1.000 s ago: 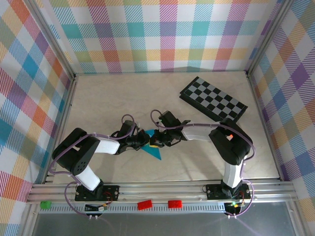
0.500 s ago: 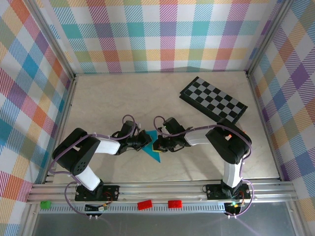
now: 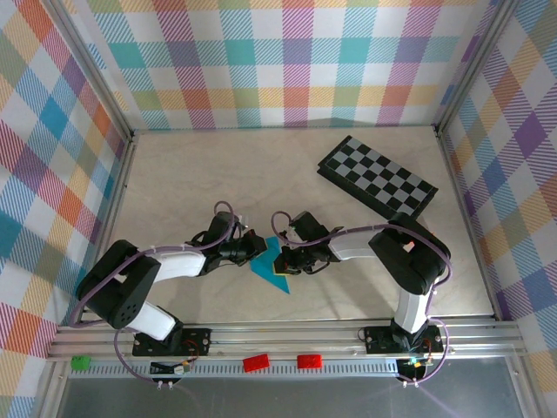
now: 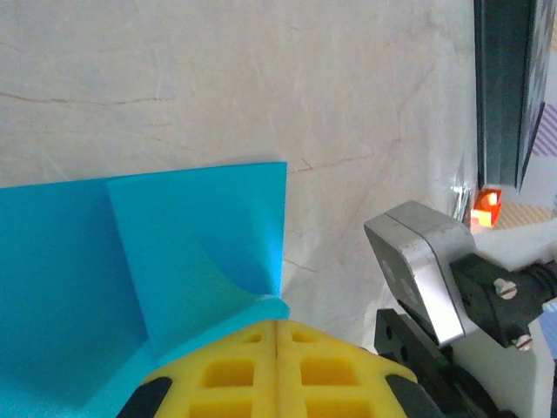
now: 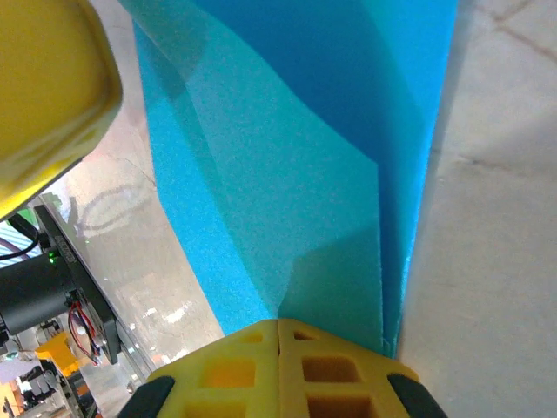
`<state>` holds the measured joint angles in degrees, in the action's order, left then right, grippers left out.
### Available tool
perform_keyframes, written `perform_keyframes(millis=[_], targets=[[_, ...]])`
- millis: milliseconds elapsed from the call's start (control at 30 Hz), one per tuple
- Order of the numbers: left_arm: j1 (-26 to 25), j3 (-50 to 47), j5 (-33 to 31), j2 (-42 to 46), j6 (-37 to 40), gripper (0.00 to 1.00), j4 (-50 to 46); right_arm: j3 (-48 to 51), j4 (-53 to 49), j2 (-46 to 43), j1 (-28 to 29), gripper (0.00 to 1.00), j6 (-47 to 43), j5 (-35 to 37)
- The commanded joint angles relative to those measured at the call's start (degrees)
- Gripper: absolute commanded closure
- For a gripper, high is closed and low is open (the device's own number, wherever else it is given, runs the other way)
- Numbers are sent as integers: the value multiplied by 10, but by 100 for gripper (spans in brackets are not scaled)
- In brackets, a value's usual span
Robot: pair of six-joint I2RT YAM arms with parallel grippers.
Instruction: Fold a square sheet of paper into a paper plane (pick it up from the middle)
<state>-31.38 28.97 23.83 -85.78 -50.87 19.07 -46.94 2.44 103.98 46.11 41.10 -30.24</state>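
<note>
At the near edge of the counter [image 3: 218,183], the two arm bases are seen from above, with both arms bent inward so that they meet at the middle. The square sheet of paper [image 3: 271,272], cyan-blue and already creased into a narrow pointed shape, lies flat between them. Its long axis runs from near to far with a slight slant.

The left hand [image 3: 254,252] is at the paper's left side and the right hand [image 3: 284,261] is set against its right side. The right touches the paper, but whether the left does too cannot be told.

In the left wrist view, the yellow fingers [image 4: 218,374] are pressed together, and a folded flap's corner ends at their tips. Whether the flap is nipped, or pressed down at all, cannot be told.

In the right wrist view, the fingers [image 5: 339,374] are likewise together. A raised fold is drawn in under them, so this hand is judged to be clamped on the paper.

The coming crease is judged to depend on the two hands working from opposite sides across that long axis.

Farther back and to the right, well apart from the paper, a black-and-grey checkered board [image 3: 376,176] lies at an angle.
</note>
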Motion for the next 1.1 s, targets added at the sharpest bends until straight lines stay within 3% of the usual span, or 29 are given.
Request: perform_keyframes(millis=[0,233,400,700,900,1067], targets=[[2,8,42,-16,43,100,-33,14,-100,27,6,100,-13,32],[12,33,35,-70,90,100,-77,20,-97,30,6,100,-3,34],[63,27,8,-95,88,100,-88,28,-102,29,6,100,-7,33],[141,90,20,-120,144,100,-137,43,-85,31,6,100,0,31],[189,109,41,-100,173,100,-175,41,-90,28,6,100,-4,34],[187,110,67,-26,150,100,-176,42,-87,25,6,100,-1,37]])
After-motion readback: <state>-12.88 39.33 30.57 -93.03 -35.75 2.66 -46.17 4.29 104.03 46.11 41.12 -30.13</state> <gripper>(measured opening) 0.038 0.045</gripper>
